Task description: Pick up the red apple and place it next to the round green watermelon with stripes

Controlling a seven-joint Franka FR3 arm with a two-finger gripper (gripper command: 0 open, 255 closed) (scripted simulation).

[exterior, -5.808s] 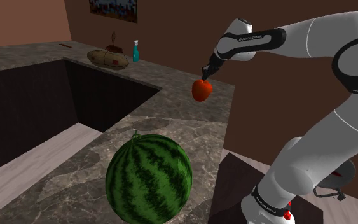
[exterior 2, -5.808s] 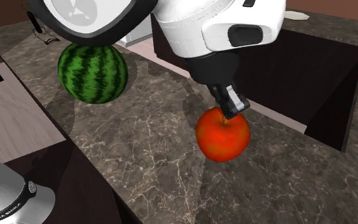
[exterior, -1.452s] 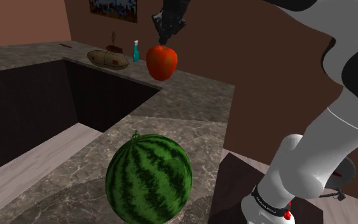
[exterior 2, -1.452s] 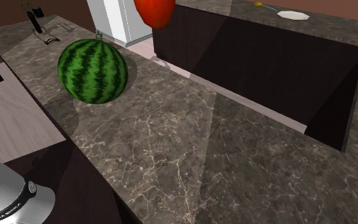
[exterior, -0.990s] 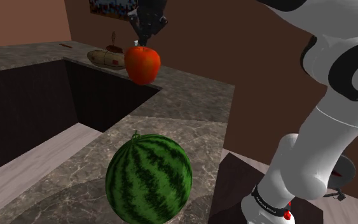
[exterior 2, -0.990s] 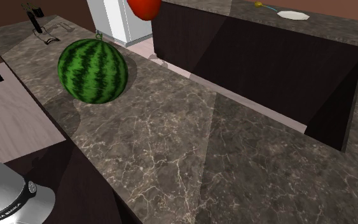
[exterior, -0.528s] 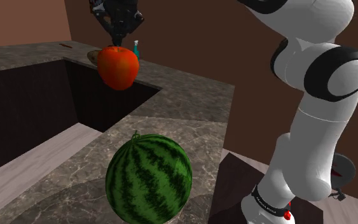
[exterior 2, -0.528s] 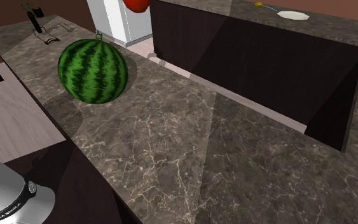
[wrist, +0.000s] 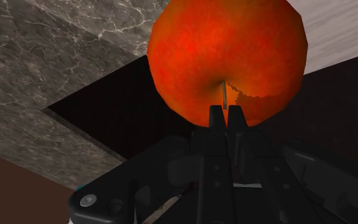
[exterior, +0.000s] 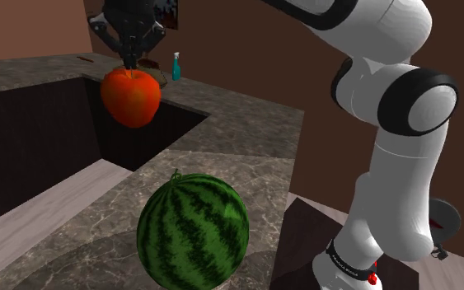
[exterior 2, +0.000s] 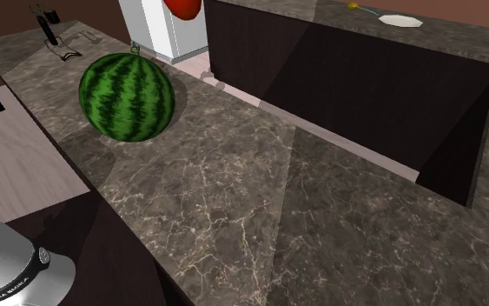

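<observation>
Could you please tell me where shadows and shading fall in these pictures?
Second exterior view: the watermelon throws a soft dark patch on the marble counter. Wrist view: the apple is orange-red, deeper red toward the stem, where the gripper clasps it.

A dark, veined marble table wraps in an L around a pale plank floor, its fronts near black; brown walls stand behind.

One apple, one watermelon, one spray bottle.
</observation>
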